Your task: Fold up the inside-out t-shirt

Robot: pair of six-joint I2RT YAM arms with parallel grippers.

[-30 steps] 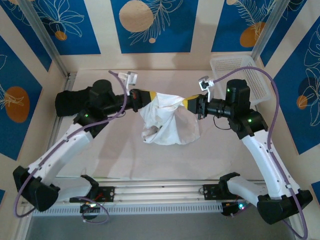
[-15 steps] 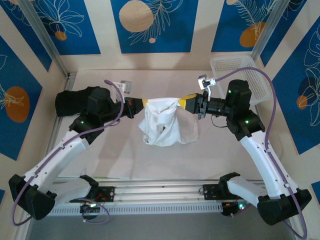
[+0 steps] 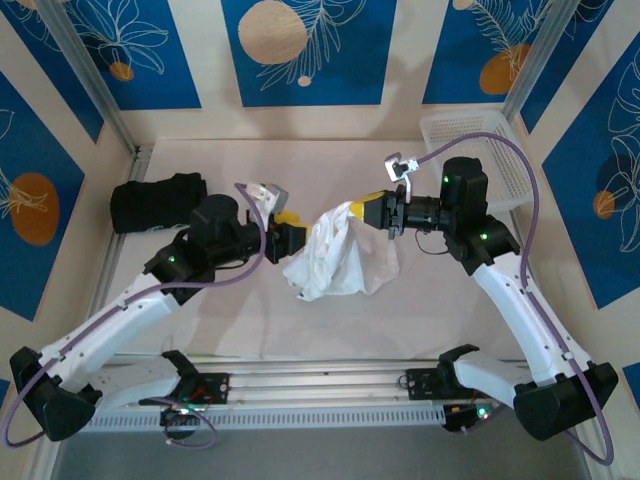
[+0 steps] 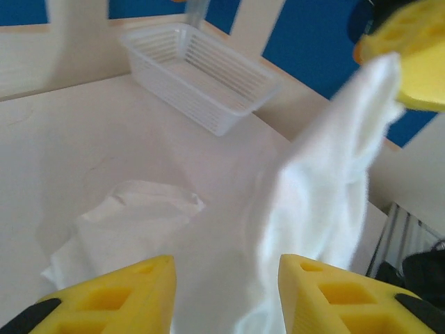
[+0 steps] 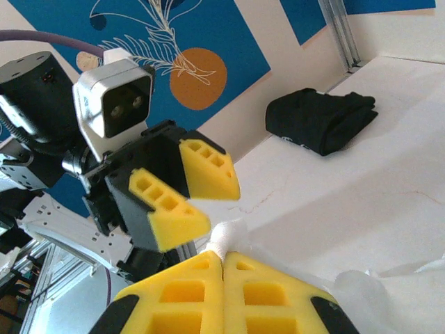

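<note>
Right gripper (image 3: 368, 208) clenched on a pinch of the white t-shirt (image 3: 340, 262). Left gripper (image 3: 291, 231) jaws apart, empty, at the shirt's 9 o'clock.

Likely a regrasp: left should take a free edge, not the bunched middle.

Shirt drapes toward 7 o'clock from the right gripper, crumpled, with its lower part heaped on the table (image 3: 300, 330).

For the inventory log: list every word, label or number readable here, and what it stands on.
None can be read.
A small pale mark on the black folded garment is too blurred to read.
The white t-shirt, white basket and wall panels show no lettering.
</note>
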